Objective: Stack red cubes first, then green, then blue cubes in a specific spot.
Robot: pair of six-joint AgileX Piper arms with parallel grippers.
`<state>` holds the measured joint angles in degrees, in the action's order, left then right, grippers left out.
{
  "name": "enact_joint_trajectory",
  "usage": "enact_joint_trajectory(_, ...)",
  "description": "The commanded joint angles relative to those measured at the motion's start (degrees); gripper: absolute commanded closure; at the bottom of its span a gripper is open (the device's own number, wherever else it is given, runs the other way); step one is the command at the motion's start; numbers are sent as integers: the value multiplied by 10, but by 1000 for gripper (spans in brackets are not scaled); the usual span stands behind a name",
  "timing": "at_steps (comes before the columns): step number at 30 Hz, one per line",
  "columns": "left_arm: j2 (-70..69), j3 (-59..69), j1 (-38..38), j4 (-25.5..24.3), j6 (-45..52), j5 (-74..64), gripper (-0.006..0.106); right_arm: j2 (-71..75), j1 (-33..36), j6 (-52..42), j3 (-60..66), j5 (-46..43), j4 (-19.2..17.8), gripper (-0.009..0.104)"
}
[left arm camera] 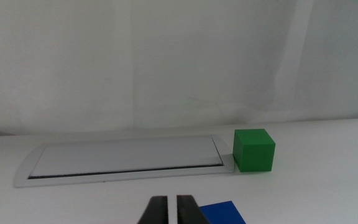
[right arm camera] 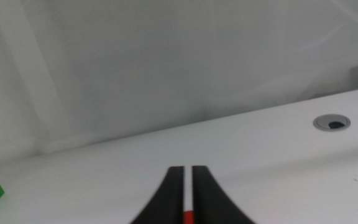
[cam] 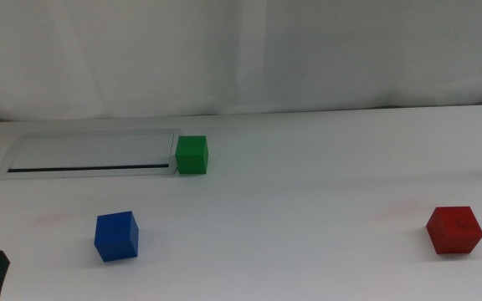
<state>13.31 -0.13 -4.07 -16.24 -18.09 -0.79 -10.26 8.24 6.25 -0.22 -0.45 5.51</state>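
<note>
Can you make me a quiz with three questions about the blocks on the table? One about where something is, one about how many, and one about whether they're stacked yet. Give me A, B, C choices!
1. Where is the green cube?
A. Right beside the end of the long grey-framed panel
B. On top of the blue cube
C. In a gripper

2. How many cubes are on the table?
A. One
B. Three
C. Five

3. Are the cubes stacked?
A. Yes, all three
B. Only two
C. No, each sits alone

Answers:
1. A: the middle view shows it by the panel's end.
2. B: the green cube, the blue cube and the red cube.
3. C: all three rest apart on the white table; the left gripper and right gripper have their jaws nearly together and hold nothing.
</note>
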Motion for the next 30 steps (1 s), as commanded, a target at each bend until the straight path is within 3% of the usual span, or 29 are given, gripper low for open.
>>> enact_joint_trajectory(1,-2,9,0,2,-4,3,100,-2,-2,-3,21,-13,-3,80)
enact_joint_trajectory(2,-2,9,0,2,-4,8,97,-2,-2,-3,21,-16,-3,71)
enact_joint_trajectory(4,-2,9,0,2,-12,13,85,-2,-2,-3,21,-19,-3,40)
enact_joint_trajectory(6,-2,9,0,2,-29,16,65,-2,-2,-3,21,-28,-3,9)
enact_joint_trajectory(7,-2,9,0,2,-39,16,49,-2,-2,-3,21,-31,-3,-5)
enact_joint_trajectory(8,-2,9,0,2,-46,16,31,-2,-2,-3,21,-31,-3,-8)
enact_joint_trajectory(9,-2,9,0,2,-50,16,16,-2,-2,-3,21,-31,-3,-8)
enact_joint_trajectory(10,-2,9,0,5,-61,16,8,-2,-2,-3,21,-31,-3,-8)
enact_joint_trajectory(22,-2,9,0,5,-70,14,9,-2,-2,-4,15,-41,12,-7)
enact_joint_trajectory(26,-2,9,0,5,-70,8,9,-2,-2,-10,-44,-1,11,-2)
enact_joint_trajectory(30,-2,9,0,5,-70,8,9,-10,-2,-84,-133,91,0,-2)
